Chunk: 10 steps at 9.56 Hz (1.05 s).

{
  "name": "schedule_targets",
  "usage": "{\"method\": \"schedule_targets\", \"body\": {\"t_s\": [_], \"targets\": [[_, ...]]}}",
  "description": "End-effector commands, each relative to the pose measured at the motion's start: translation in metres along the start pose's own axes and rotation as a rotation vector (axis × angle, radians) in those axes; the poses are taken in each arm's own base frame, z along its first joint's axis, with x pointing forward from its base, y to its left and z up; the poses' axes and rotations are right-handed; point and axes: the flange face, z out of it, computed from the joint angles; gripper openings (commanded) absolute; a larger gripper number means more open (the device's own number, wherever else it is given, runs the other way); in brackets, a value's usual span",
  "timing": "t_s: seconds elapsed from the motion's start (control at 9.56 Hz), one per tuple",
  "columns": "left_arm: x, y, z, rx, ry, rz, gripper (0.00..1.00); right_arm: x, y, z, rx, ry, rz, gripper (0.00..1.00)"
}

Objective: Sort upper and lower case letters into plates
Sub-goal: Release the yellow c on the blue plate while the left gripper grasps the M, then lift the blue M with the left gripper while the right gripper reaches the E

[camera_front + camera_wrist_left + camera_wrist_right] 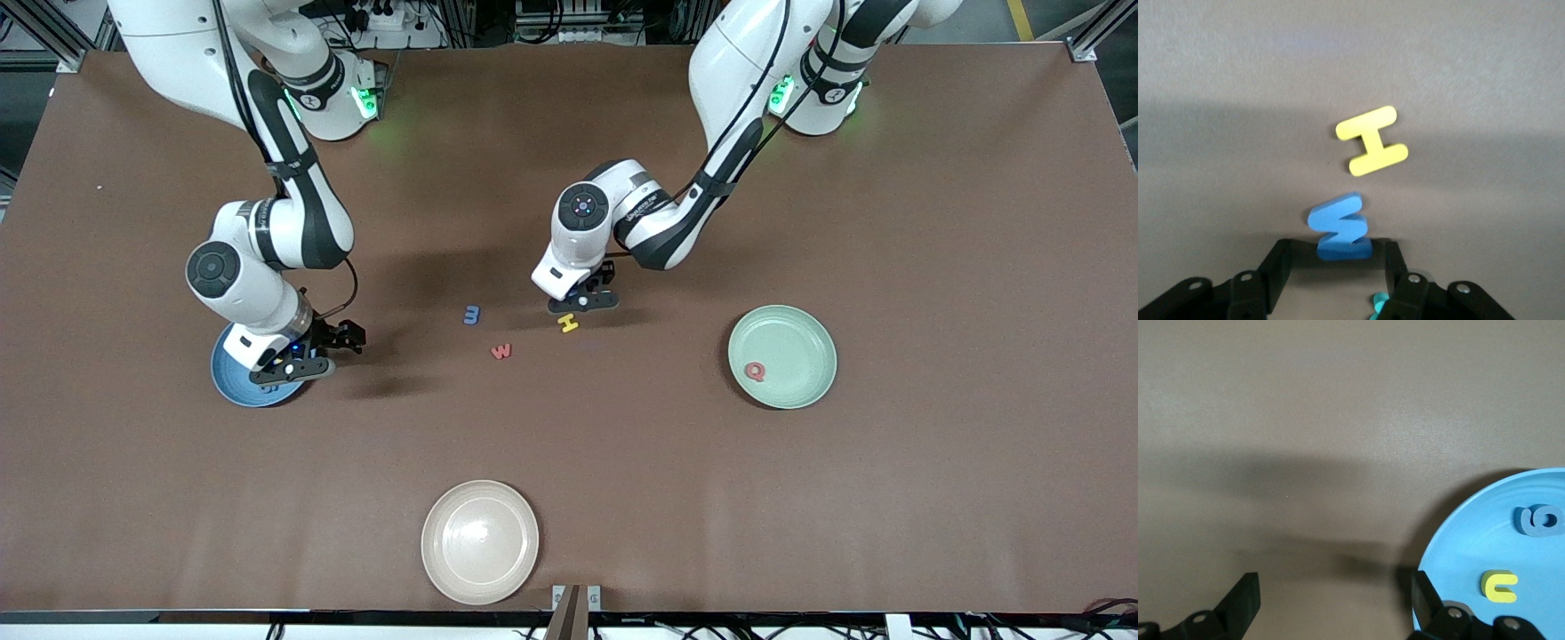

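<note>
Brown table (pixel 889 222), letters scattered mid-table. Left gripper (pixel 1338 257) is low at the table with its fingers part open around the blue M (pixel 1340 227), which stands on edge just beside the flat yellow H (pixel 568 324). Red w (pixel 501 351) and blue m (pixel 471 314) lie loose nearby. Red Q (pixel 755 372) is in the pale green plate (pixel 805 342). Right gripper (pixel 1335 600) hangs wide open at the rim of the blue plate (pixel 1458 547), which holds the blue g (pixel 1539 521) and yellow u (pixel 1499 586)

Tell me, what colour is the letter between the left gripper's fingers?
Blue: the letter shows best in the left wrist view.
</note>
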Motion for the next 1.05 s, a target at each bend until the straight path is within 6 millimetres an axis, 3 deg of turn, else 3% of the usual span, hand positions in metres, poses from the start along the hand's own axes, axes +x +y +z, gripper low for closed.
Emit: {"method": "schedule_targets", "body": {"t_s": [0.0, 0.42, 0.63, 0.94], "targets": [[0.016, 0.0, 0.007, 0.01, 0.027, -0.011, 0.65, -0.008, -0.021, -0.005, 0.019, 0.005, 0.082, 1.0], [0.012, 0.001, 0.016, 0.019, 0.018, -0.015, 0.62, -0.008, -0.046, -0.005, 0.023, 0.005, 0.119, 1.0], [0.007, 0.005, 0.015, 0.016, 0.015, -0.019, 0.47, -0.011, -0.072, -0.003, 0.023, -0.001, 0.123, 1.0], [0.008, 0.004, 0.015, 0.017, 0.017, -0.017, 0.37, -0.018, -0.104, 0.001, 0.021, -0.006, 0.182, 1.0]]}}
